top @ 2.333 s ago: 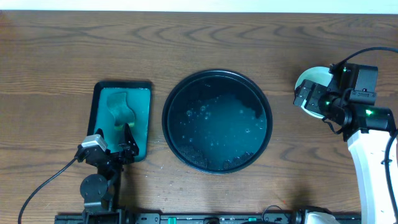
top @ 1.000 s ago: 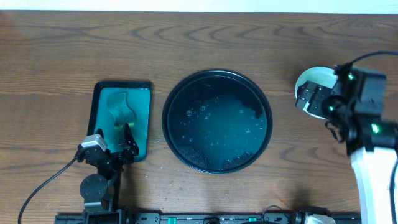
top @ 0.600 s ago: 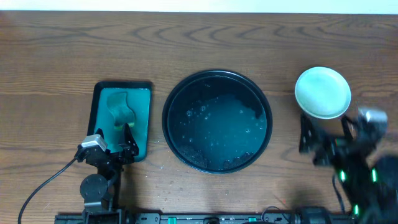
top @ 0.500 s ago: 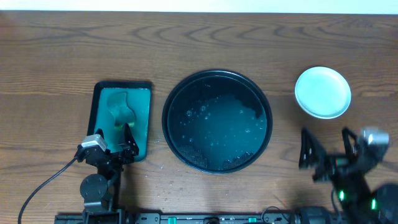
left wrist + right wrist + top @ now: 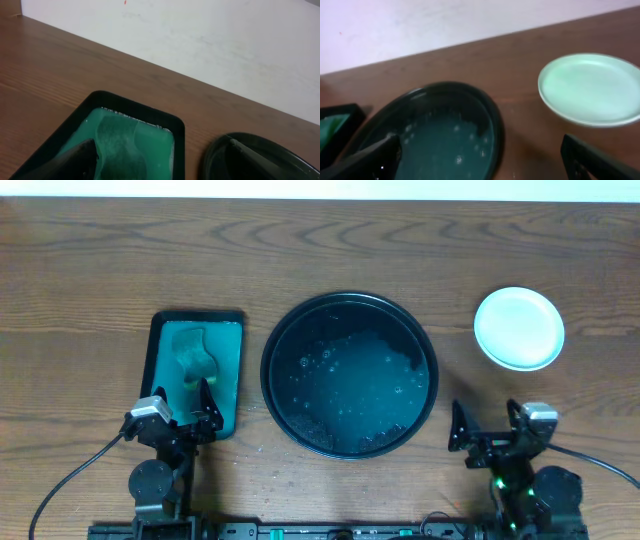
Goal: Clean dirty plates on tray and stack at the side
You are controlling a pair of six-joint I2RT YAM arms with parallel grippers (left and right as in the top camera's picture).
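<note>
Tray (image 5: 292,330) on wooden table (image 5: 100,260), white wall (image 5: 225,40)

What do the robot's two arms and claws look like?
Both arms are black, with a round black joint at the base. The left claw and the right claw each have two slim black fingers and a small silver-grey block on one side. A thin black cable trails from each arm. Green lights glow on the right arm only.

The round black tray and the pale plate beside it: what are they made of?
The tray looks like glossy black plastic or coated metal: thin rim, wet sheen. The plate looks like smooth pale-mint plastic or glazed ceramic: even, slightly shiny surface; I cannot tell which.
</note>
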